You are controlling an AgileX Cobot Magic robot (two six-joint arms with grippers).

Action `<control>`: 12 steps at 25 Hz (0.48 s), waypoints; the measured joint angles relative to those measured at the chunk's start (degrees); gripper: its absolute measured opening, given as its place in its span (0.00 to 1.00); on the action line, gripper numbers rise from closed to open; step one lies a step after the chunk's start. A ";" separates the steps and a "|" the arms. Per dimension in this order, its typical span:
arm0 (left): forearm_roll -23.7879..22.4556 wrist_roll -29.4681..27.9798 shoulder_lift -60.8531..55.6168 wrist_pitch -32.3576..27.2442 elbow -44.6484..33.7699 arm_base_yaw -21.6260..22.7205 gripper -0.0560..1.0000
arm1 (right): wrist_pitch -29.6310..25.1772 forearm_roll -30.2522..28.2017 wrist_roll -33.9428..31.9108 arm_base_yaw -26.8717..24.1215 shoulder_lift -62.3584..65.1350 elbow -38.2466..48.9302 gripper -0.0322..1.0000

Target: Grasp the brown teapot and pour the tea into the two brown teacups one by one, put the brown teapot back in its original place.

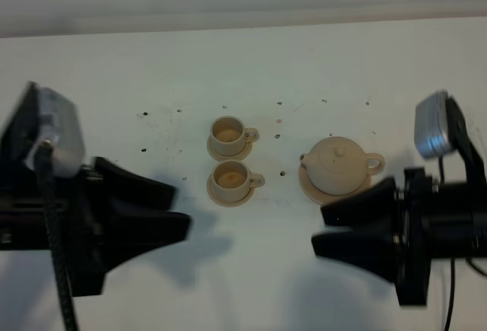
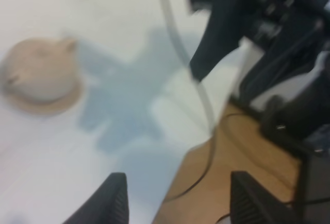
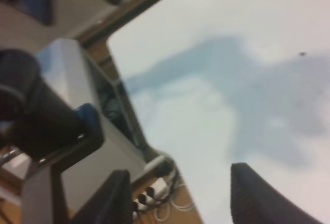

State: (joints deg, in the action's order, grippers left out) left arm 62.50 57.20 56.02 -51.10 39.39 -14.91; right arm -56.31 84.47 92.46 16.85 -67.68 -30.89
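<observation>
Plainly, the right gripper (image 1: 319, 230) has its jaws spread wide and grips nothing, poised just beside the brown teapot (image 1: 338, 165), which sits on its large saucer (image 1: 310, 190). The left gripper (image 1: 183, 211) is likewise spread and empty, apart from the far teacup (image 1: 228, 135) and the near teacup (image 1: 230, 179) on the white table (image 1: 114, 65).
</observation>
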 joint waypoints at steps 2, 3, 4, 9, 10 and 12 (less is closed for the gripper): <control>-10.07 -10.70 -3.86 0.88 1.24 0.00 0.48 | 2.02 -3.04 -4.78 0.00 -0.01 -2.97 0.47; -14.55 -16.49 -5.84 1.00 1.38 0.00 0.48 | 3.22 -4.74 -7.37 0.00 -0.06 -4.19 0.47; -20.06 -22.14 -7.72 1.08 1.46 0.00 0.48 | 4.52 -6.11 -9.88 0.00 -0.06 -5.55 0.47; -46.30 -44.86 -14.67 -2.29 1.46 0.00 0.48 | 9.85 -12.83 -19.60 0.00 -0.07 -11.46 0.47; -50.05 -48.31 -15.76 -3.55 1.46 0.00 0.48 | 10.73 -14.04 -20.86 0.00 -0.12 -12.37 0.47; -57.04 -53.34 -17.44 -6.37 0.96 0.00 0.48 | 12.61 -15.90 -23.88 0.00 -0.12 -14.33 0.47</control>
State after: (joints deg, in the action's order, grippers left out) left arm 5.46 3.86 38.58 -57.47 40.35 -14.91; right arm -43.69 68.57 68.58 16.85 -67.80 -45.23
